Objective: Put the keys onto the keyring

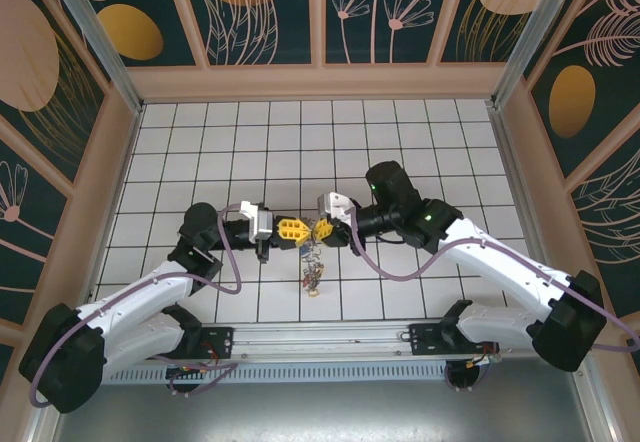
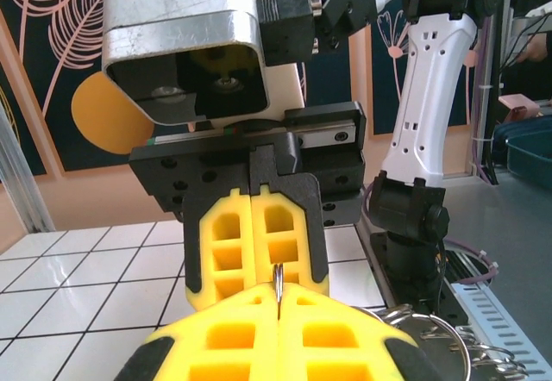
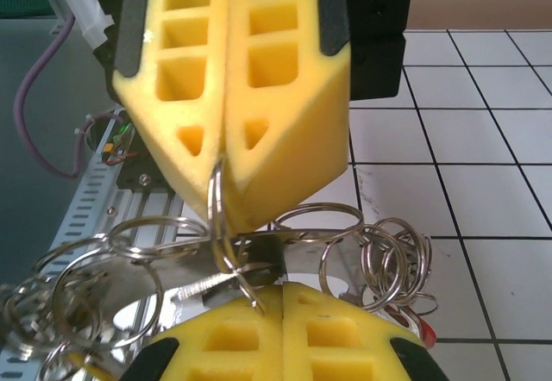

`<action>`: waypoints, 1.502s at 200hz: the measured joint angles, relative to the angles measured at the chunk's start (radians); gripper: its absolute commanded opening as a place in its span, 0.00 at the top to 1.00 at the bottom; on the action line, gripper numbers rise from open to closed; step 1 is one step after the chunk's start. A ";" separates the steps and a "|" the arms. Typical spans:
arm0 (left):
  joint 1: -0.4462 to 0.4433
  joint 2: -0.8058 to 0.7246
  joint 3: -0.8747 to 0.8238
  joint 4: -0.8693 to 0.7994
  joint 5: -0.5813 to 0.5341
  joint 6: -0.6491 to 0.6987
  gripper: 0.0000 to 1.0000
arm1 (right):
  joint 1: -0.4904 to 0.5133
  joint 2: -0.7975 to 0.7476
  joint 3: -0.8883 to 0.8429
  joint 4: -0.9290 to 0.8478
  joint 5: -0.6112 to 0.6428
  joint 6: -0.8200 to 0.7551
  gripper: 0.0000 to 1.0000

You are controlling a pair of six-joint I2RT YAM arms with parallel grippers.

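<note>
Right wrist view shows both arms' jaws pressed together on one thin keyring (image 3: pixel 216 198), keys (image 1: pixel 313 274) clustered beneath.

- White shells with black joints are being shown on the left arm (image 1: pixel 150 302) and right arm (image 1: pixel 500 262).
- Purple cables (image 1: pixel 236 262) are being run along both.
- Yellow, hollow-celled fingers (image 3: pixel 323 122) are being backed by black mounts.
</note>
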 measured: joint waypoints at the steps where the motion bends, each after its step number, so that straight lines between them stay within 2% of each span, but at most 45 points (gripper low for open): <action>1: 0.000 0.000 -0.001 0.003 0.000 -0.001 1.00 | 0.000 0.000 0.000 0.000 0.000 0.001 1.00; 21: 0.000 0.002 -0.017 0.047 0.001 -0.023 1.00 | 0.000 0.004 0.000 0.006 0.000 0.005 1.00; 36: 0.000 0.002 -0.026 0.070 0.001 -0.037 1.00 | -0.002 0.003 0.000 0.006 0.000 0.006 0.84; 73: 0.000 0.001 -0.029 0.094 0.008 -0.045 1.00 | -0.037 -0.058 -0.019 0.000 -0.003 -0.012 0.69; 124: 0.000 0.000 -0.029 0.103 0.011 -0.051 1.00 | -0.043 -0.119 -0.015 -0.001 -0.043 -0.018 0.64; 140: -0.002 0.000 -0.029 0.108 0.011 -0.053 1.00 | -0.043 -0.105 -0.015 -0.003 -0.056 -0.018 0.65; 166: -0.004 0.000 -0.029 0.116 0.010 -0.059 1.00 | -0.039 -0.068 -0.001 -0.006 -0.061 -0.014 0.82; 208: -0.006 0.002 -0.029 0.122 0.008 -0.059 1.00 | -0.031 -0.032 0.025 -0.002 -0.080 -0.011 1.00; 251: -0.010 0.008 -0.029 0.128 0.008 -0.059 1.00 | -0.021 -0.006 0.025 0.015 -0.099 -0.005 1.00; 264: -0.010 0.010 -0.029 0.128 0.010 -0.059 1.00 | -0.019 0.000 0.025 0.016 -0.101 -0.002 0.81; 277: -0.010 0.011 -0.029 0.129 0.011 -0.059 1.00 | -0.019 0.000 0.024 0.015 -0.100 -0.001 0.71; 300: -0.010 0.012 -0.029 0.129 0.011 -0.059 1.00 | -0.019 -0.015 0.018 0.015 -0.082 -0.010 0.69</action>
